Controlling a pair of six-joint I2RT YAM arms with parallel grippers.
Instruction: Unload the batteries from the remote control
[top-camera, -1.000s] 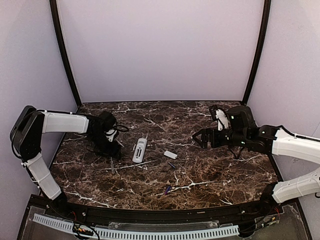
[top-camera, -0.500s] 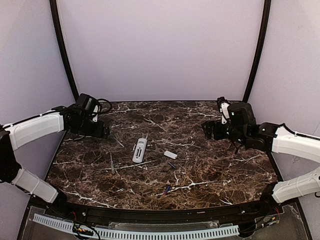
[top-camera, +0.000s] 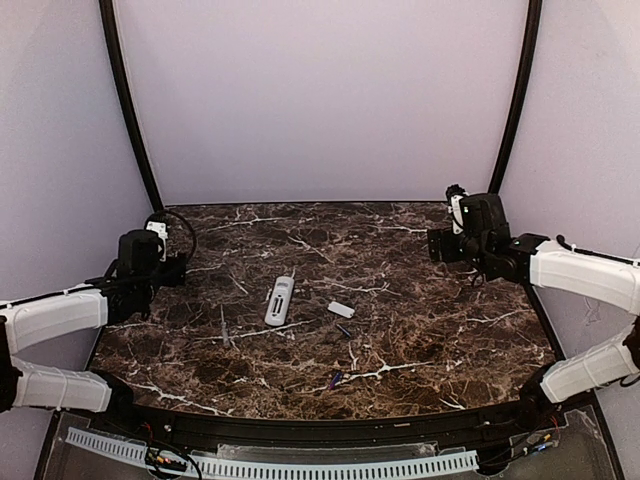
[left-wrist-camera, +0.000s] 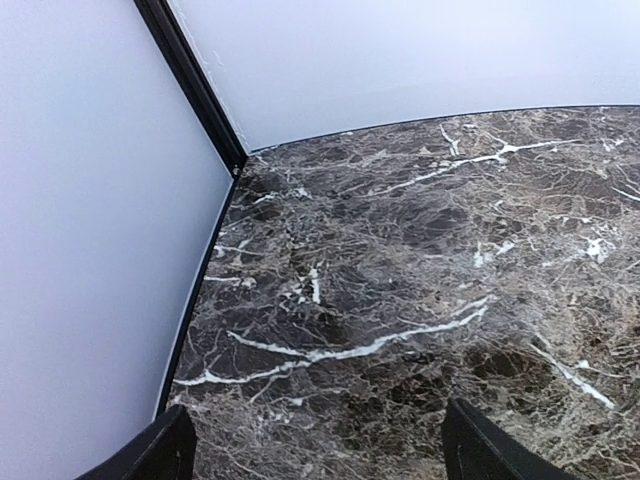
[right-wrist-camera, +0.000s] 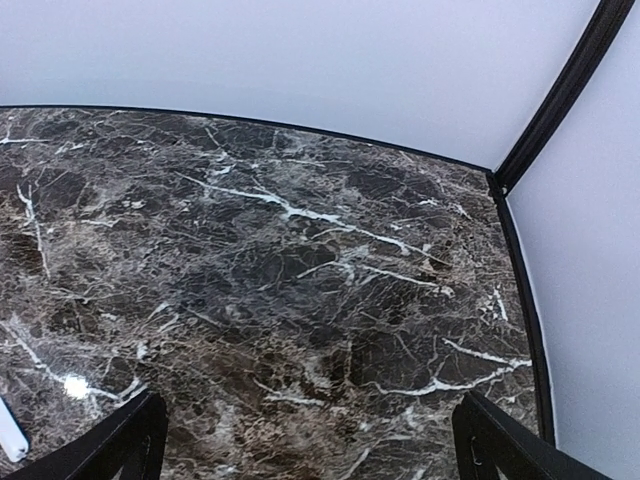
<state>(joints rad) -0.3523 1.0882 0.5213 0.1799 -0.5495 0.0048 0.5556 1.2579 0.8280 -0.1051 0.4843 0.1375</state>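
Left wrist and right wrist views show both jaws wide open, empty, above the table (left-wrist-camera: 380, 250).

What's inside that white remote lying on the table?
The remote's inside is too small to make out. A battery and a second battery lie outside it on the table, near the loose white cover.

A small white cover piece (top-camera: 341, 309) lay on the dark marble table (top-camera: 450, 340). It sat between the left gripper (top-camera: 172, 269) and right gripper (top-camera: 436, 246), well apart from both.
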